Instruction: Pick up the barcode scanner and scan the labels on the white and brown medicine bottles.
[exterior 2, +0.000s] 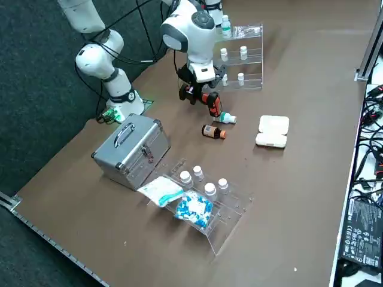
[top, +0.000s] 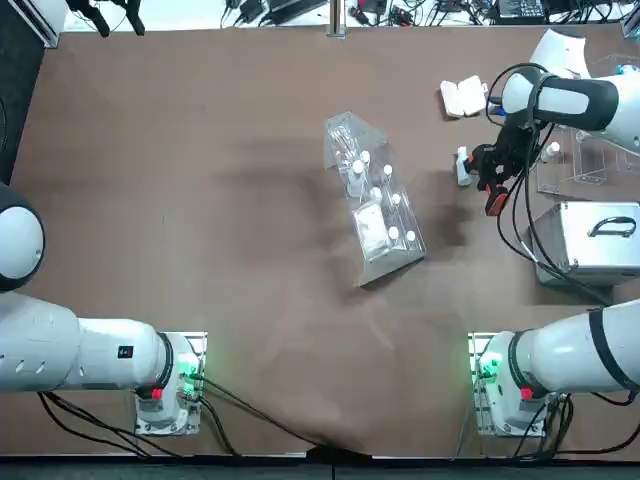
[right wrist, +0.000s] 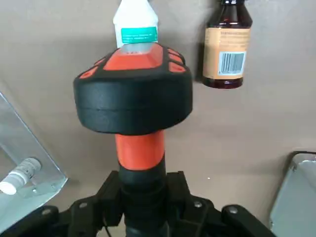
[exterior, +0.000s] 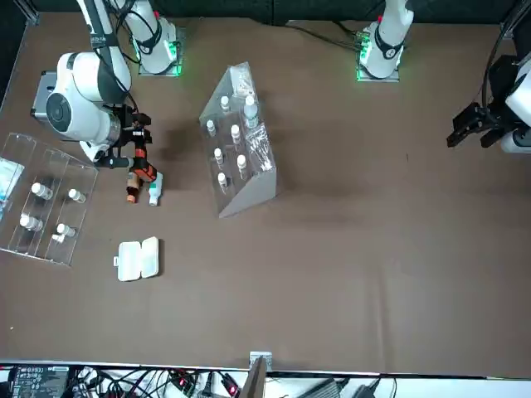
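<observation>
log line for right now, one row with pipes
right gripper jaws shut on barcode scanner | scanner head over white bottle | brown bottle beside it

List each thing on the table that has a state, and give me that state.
Right tool: near the bottles, closed on scanner
Barcode scanner: held, off the table
White bottle: lying, capped
Brown bottle: lying, capped
White case: open
Silver metal case: closed

brown table (exterior 2: 311, 215): metal case (exterior 2: 133, 149), two acrylic racks (exterior 2: 230, 224), open white case (exterior 2: 272, 131), amber bottle (exterior 2: 213, 131) just beside white teal-banded bottle (exterior 2: 225, 118).
</observation>
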Controlling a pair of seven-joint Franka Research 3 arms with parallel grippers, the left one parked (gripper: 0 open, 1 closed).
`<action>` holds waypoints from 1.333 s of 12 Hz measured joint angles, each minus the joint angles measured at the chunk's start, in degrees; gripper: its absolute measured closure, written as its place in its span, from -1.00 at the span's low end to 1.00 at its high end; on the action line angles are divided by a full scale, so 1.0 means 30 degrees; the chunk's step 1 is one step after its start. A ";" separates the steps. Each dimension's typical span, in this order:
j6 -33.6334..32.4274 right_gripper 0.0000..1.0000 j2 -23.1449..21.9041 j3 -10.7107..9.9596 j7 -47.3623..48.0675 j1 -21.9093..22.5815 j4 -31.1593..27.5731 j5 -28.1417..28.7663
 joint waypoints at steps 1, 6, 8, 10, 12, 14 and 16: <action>0.0000 0.15 -0.0007 0.0000 0.0000 -0.0001 0.0000 0.0001; 0.0074 0.15 -0.0007 -0.0051 0.0000 -0.0098 0.0002 0.0019; 0.0077 0.15 -0.0033 -0.0089 0.0000 -0.0135 0.0031 0.0020; 0.0076 0.15 -0.0073 -0.0095 0.0000 -0.0148 0.0096 0.0023; 0.0076 0.15 -0.0075 -0.0094 0.0000 -0.0172 0.0125 0.0031; 0.0073 0.15 -0.0079 -0.0101 0.0000 -0.0329 0.0213 0.0036; -0.0311 0.15 -0.0120 -0.0164 0.0000 -0.0494 0.0777 0.0037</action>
